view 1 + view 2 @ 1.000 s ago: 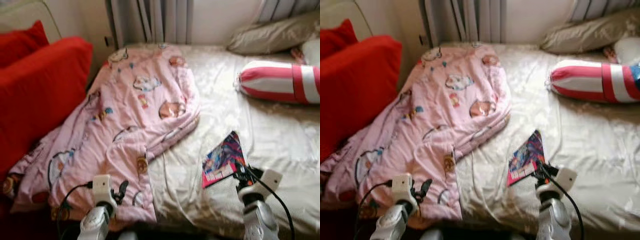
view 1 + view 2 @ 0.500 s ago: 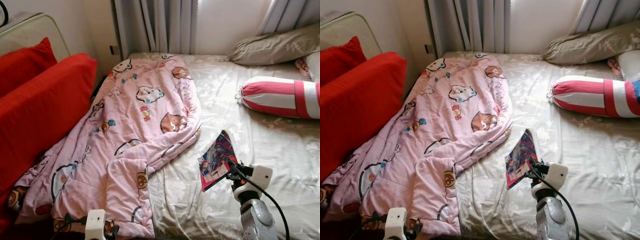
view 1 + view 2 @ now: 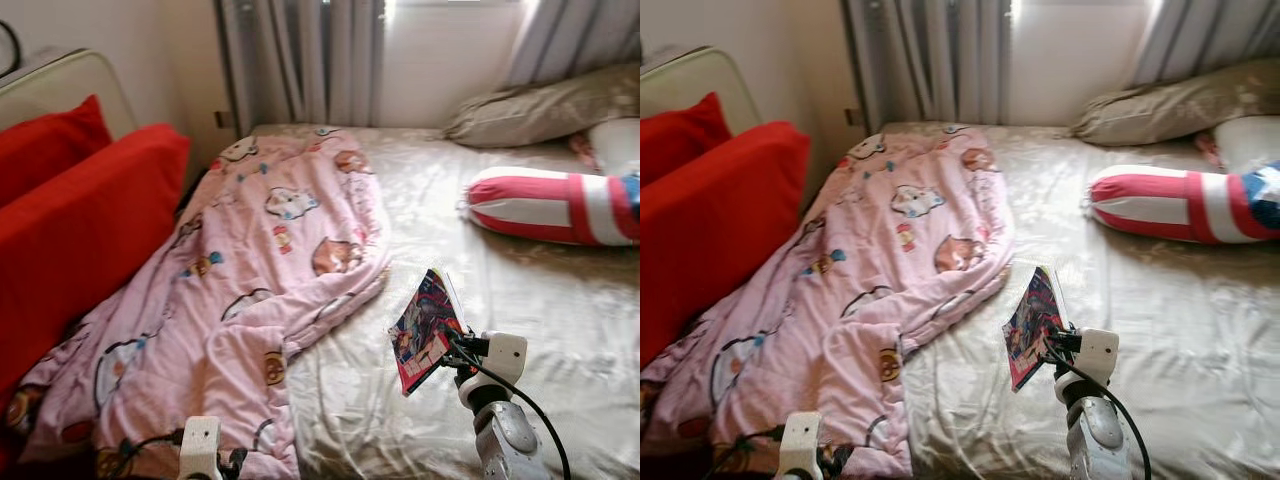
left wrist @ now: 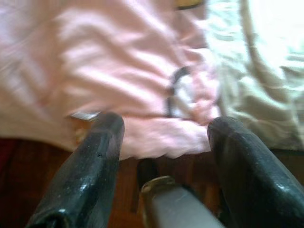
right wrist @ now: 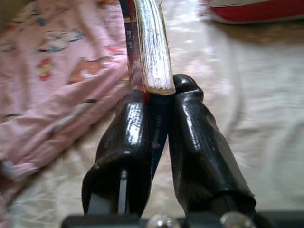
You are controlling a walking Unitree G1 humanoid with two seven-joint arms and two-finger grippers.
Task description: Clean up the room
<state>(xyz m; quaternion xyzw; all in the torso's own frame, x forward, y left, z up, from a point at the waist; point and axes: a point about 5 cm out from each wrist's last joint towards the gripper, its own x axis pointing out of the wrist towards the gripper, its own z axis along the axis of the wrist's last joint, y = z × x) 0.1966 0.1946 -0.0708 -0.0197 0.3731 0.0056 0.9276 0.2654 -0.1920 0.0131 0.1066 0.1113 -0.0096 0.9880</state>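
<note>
Right gripper (image 5: 159,137) jaws clench the thick, stiff book (image 3: 427,328) by its corner; left gripper (image 4: 164,142) hangs released.

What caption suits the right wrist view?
Right gripper pinches a colourful book by its edge, held above the beige bedsheet beside the pink blanket.

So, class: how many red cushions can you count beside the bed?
2. A large red cushion lies against the pink blanket; a smaller one stands behind it. Others may be hidden.
</note>
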